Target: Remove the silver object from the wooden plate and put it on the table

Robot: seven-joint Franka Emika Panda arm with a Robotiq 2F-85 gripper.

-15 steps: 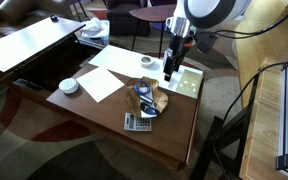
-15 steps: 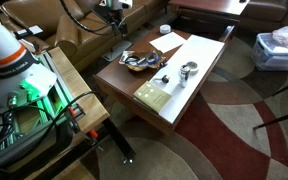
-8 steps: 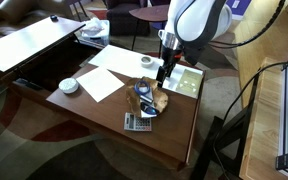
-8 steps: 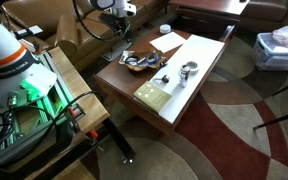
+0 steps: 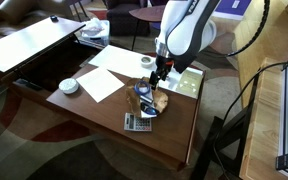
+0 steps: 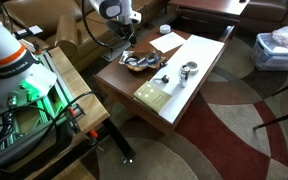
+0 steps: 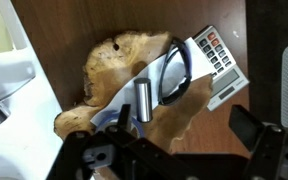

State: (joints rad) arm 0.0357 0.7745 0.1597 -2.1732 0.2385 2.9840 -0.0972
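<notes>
In the wrist view the silver object [image 7: 142, 100] is seen lying on the wooden plate [image 7: 119, 62] on the table [image 7: 79, 22], beside a calculator [image 7: 216, 62] whose key markings are too small to be read. The pincer [image 7: 169, 142] is held wide open above it, with nothing gripped.

A white bowl [image 5: 69, 86] sits beside a paper sheet [image 5: 102, 84], a calculator [image 5: 137, 122] lying well apart.

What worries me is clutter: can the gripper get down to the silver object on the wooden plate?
Probably yes. The open gripper hangs over the plate, and the wrist view shows the silver object lying uncovered on top; only a dark loop and a blue ring lie close beside it.
</notes>
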